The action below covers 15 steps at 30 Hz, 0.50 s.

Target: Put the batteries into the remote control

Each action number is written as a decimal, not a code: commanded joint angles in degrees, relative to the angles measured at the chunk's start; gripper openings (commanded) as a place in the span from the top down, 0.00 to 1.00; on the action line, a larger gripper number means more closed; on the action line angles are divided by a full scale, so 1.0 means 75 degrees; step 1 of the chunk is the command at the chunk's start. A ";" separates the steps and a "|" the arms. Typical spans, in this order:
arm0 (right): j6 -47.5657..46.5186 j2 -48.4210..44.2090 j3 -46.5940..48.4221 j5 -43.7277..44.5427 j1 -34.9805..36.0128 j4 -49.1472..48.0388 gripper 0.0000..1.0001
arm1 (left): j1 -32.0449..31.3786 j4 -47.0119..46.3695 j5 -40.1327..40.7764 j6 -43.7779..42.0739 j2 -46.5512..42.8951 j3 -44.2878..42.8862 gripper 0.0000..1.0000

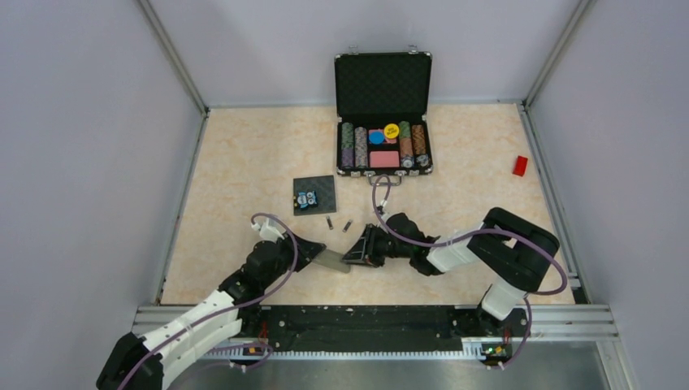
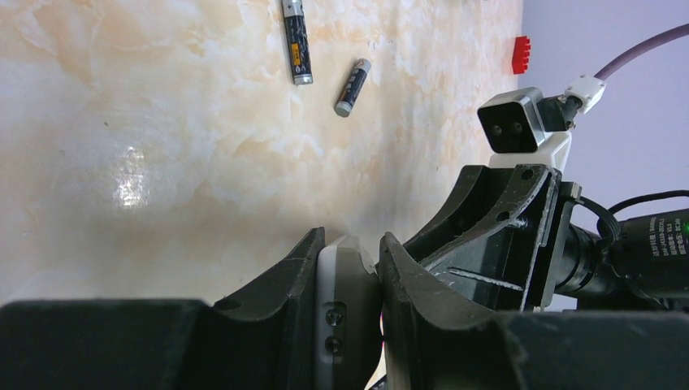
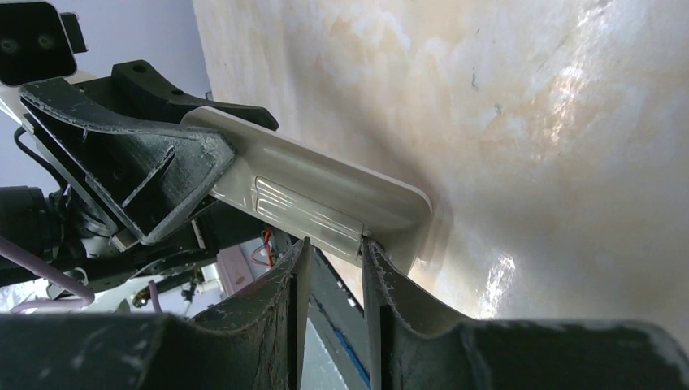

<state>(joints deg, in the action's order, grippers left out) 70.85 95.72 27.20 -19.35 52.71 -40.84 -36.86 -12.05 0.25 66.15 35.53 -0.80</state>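
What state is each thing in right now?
Remote: gripped at one end, grey back showing, cover on.
Batteries: loose on the table, apart, not loaded.
Case: open, lid upright.
Left gripper: shut on remote.
Right gripper: slightly open, tips at the cover edge.

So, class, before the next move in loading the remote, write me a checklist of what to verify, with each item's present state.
1. The left hand clamps the remote control: ok.
2. The battery cover is off: not ok, still on.
3. The right hand grips the cover's edge: not ok, still slightly open.
4. Both batteries lie free on the table, apart: ok.
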 commanded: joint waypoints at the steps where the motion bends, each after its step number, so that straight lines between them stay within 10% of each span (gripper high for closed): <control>1: 0.0388 -0.0691 0.0615 -0.0489 0.0326 -0.1239 0.72 | -0.0218 0.1358 -0.0392 -0.0263 -0.0244 0.0684 1.00; 15: 0.0047 -0.1660 0.0717 0.0083 0.0155 -0.0032 0.71 | -0.0218 0.2287 0.0154 -0.0672 -0.0991 0.0565 1.00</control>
<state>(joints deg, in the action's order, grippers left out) 71.70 88.51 27.33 -18.79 53.15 -36.27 -37.26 -3.57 2.55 65.41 27.81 -0.80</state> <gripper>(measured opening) 0.287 0.330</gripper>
